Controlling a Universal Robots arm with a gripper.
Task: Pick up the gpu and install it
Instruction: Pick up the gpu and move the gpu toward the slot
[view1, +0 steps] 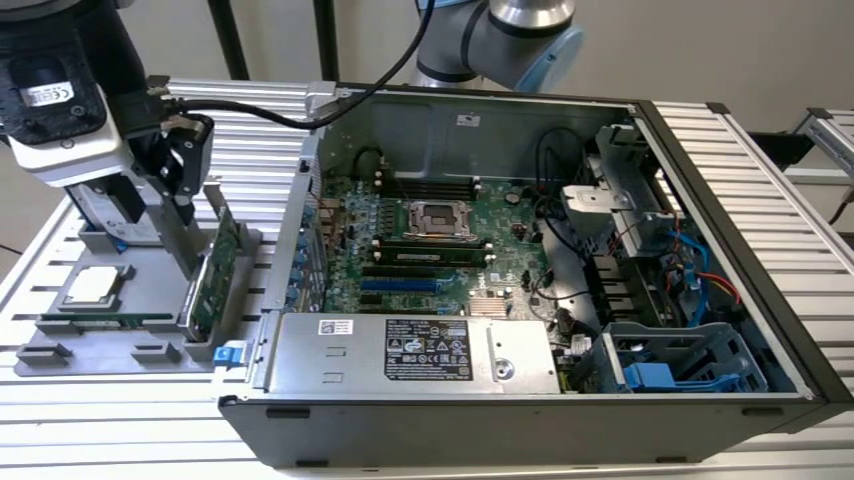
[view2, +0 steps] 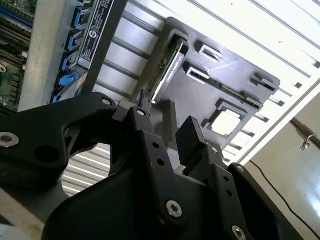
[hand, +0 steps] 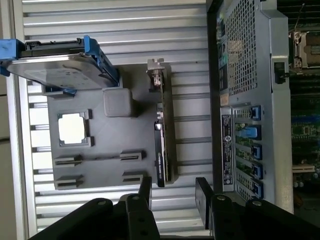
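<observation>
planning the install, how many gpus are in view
1: the gpu stands on edge in the grey tray beside the computer case, near the open claw. Others may be hidden.

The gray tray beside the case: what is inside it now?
The gpu stands on edge in a slot; a hard drive in a blue frame and a square chip sit there too. The drive hides the part of the tray beneath it.

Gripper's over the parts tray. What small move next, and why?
Probably lower straight down. The black gripper is open and empty, and the green circuit card with the silver end bracket stands on edge in the grey plastic tray, roughly in line with the gap between its jaws, untouched.
</observation>
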